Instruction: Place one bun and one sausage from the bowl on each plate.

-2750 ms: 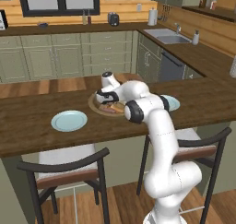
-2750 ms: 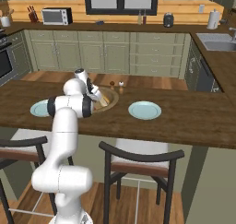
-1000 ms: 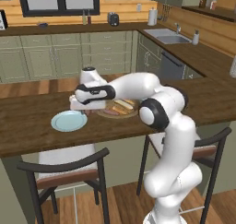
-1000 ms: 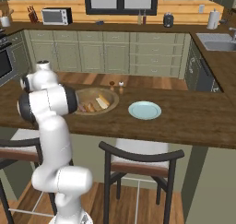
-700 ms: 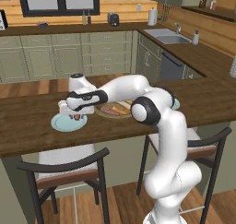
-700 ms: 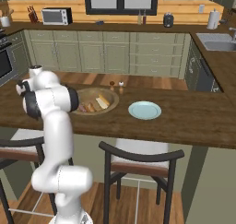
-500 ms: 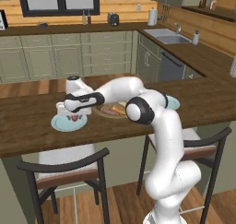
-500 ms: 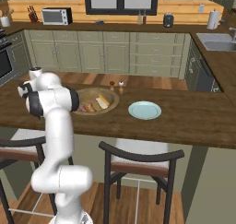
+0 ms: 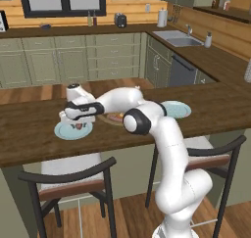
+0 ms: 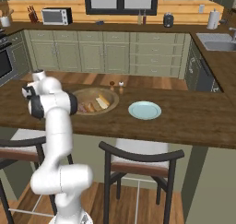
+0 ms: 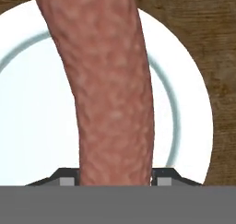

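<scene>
- The sausage (image 11: 110, 85) is thick and reddish-brown with a mottled, pebbly skin, and it bends a little along its length.
- In the hand view it runs up from between the two dark finger tips, which sit against its sides; the pincer (image 11: 115, 174) pinches the sausage, jaws part-way apart around it.
- Right beneath the pincer lies a pale-blue plate (image 11: 27, 126), round and flat with a faint ring inside its rim; the sausage hangs over its middle, and I cannot tell whether the tip touches it.
- From the left base view the pincer (image 9: 77, 125) points down over that same plate (image 9: 62, 132), which lies on the dark wooden counter (image 9: 29, 134) close to its near edge.
- Just beside the pincer, toward the arm's elbow, is the wooden bowl (image 10: 94, 101), wide and shallow with a thick rim, with buns and sausages in it.
- Beyond the bowl, well apart from the pincer, the second plate (image 10: 144, 110) lies bare on the counter.
- Bare counter lies around the plate under the pincer, most of it on the side away from the bowl; two chairs (image 9: 73, 180) stand below the counter's near edge.
</scene>
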{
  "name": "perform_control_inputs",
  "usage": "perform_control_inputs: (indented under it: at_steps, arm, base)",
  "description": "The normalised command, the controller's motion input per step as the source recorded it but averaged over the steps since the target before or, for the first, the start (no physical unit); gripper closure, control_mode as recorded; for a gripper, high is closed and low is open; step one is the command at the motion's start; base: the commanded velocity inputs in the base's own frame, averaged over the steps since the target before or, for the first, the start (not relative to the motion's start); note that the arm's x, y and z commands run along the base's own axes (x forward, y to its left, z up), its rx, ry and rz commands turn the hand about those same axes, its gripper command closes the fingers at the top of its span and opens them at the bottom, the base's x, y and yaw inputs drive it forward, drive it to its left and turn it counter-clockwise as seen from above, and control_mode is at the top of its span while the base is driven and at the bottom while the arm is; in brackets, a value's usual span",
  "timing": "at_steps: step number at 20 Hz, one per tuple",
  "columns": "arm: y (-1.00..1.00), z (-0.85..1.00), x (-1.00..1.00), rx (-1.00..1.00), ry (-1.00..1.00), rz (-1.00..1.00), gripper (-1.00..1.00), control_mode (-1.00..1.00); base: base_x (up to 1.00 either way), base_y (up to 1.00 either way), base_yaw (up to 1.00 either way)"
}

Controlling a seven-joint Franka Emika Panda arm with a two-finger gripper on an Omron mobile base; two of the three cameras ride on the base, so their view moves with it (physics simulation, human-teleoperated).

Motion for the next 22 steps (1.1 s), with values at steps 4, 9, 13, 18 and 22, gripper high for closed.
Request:
perform_control_inputs:
  at_steps: [4, 9, 13, 18, 22]
  arm:
    - [-0.26, 0.02, -0.19, 0.00, -0.11, 0.00, -1.00, -1.00]
    - [-0.23, 0.32, -0.26, 0.01, -0.20, 0.00, -1.00, -1.00]
    - [-1.00, 0.99, -1.00, 0.00, -0.31, 0.00, -1.00, -1.00]
    - [-1.00, 0.86, -1.00, 0.00, -0.21, 0.00, -1.00, -1.00]
    - [-1.00, 0.54, -0.61, -0.06, -0.02, -0.02, -1.00, -1.00]
  base:
    - [0.00, 0.00, 0.00]
    - [0.00, 0.00, 0.00]
    - [0.00, 0.00, 0.00]
    - [0.00, 0.00, 0.00]
    - [0.00, 0.00, 0.00]
